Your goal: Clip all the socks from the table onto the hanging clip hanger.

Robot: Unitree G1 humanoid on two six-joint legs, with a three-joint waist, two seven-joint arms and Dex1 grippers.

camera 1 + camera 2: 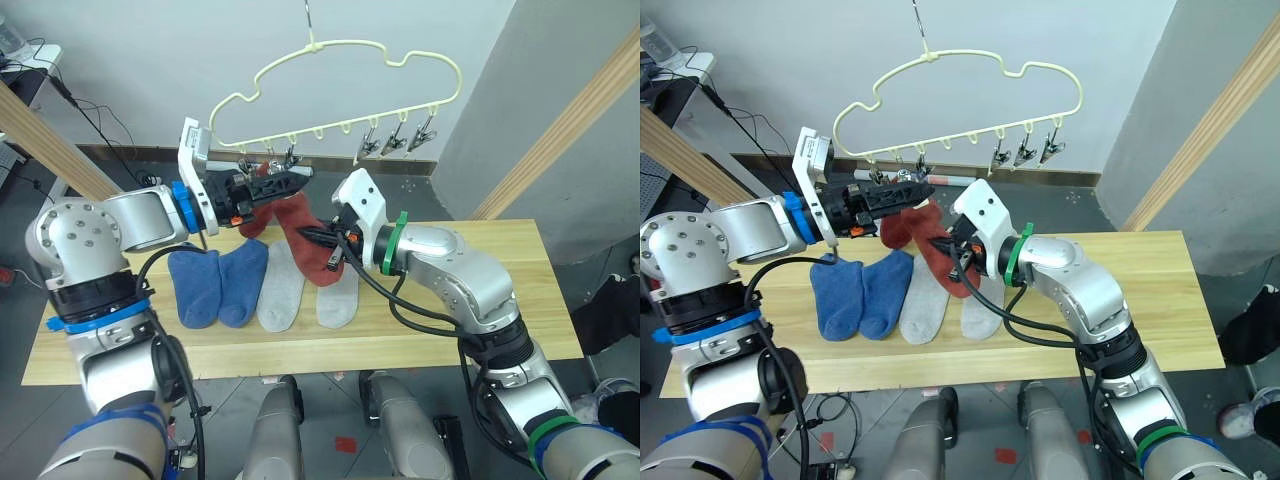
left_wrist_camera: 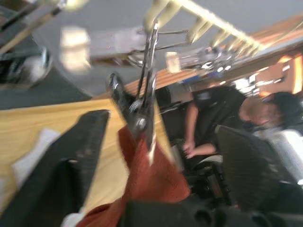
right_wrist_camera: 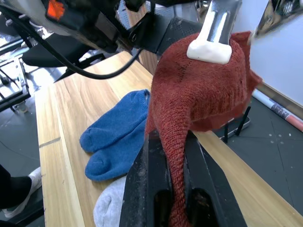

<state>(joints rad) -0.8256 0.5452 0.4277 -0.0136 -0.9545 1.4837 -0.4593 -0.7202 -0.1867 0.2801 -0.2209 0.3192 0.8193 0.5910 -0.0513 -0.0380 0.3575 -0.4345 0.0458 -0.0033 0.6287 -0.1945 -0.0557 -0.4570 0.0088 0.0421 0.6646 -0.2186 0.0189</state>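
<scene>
From the left eye I am seeing my left hand [image 1: 290, 181] reaching up under the clip hanger [image 1: 340, 95]; I cannot tell if it is spread or pinching. My right hand [image 1: 330, 250] is pinching a red sock [image 1: 305, 240] above the surface [image 1: 480, 300]. Two blue socks [image 1: 215, 285] and two grey socks [image 1: 305, 295] are lying side by side there. In the left wrist view a metal clip [image 2: 144, 101] is biting red cloth. In the right wrist view my fingers [image 3: 142, 189] are squeezing the red sock.
</scene>
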